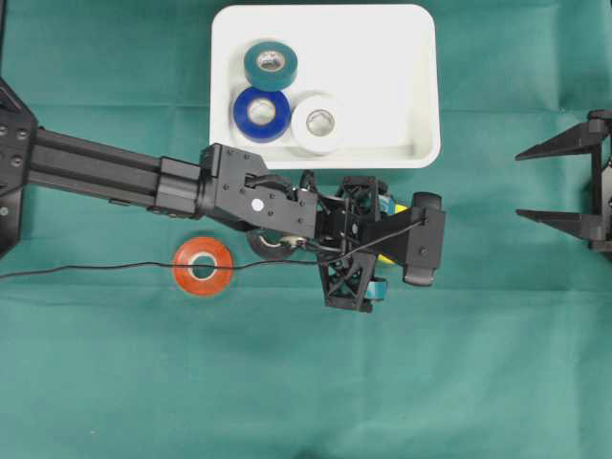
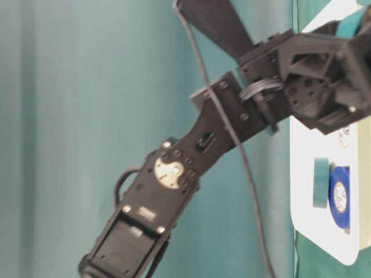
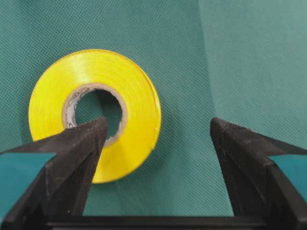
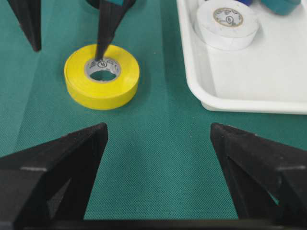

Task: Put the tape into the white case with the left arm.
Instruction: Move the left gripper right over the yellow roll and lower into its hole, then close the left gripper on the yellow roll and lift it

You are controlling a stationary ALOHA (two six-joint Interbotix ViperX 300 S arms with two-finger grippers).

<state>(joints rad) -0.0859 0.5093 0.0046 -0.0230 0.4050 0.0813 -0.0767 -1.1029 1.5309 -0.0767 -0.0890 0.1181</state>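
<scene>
A yellow tape (image 3: 136, 98) roll lies flat on the green cloth just below the white case (image 1: 382, 57). My left gripper (image 3: 158, 127), with teal bands, hangs open right over it. One fingertip (image 4: 102, 45) hovers over the roll's hole and the other (image 4: 29, 28) stands outside, so one side of the ring sits under the jaws, ungripped. From the right wrist view the yellow tape (image 4: 125, 79) rests beside the case's rim (image 4: 249, 103). My right gripper (image 4: 158, 132) is open and empty at the right edge (image 1: 535, 184).
Inside the case lie a teal roll (image 1: 271, 65), a blue roll (image 1: 261, 114) and a white roll (image 1: 319, 122). An orange roll (image 1: 203, 266) lies on the cloth left of the left gripper, a thin black cable (image 1: 96, 270) crosses it, and a black roll (image 1: 271, 247) peeks from under the arm.
</scene>
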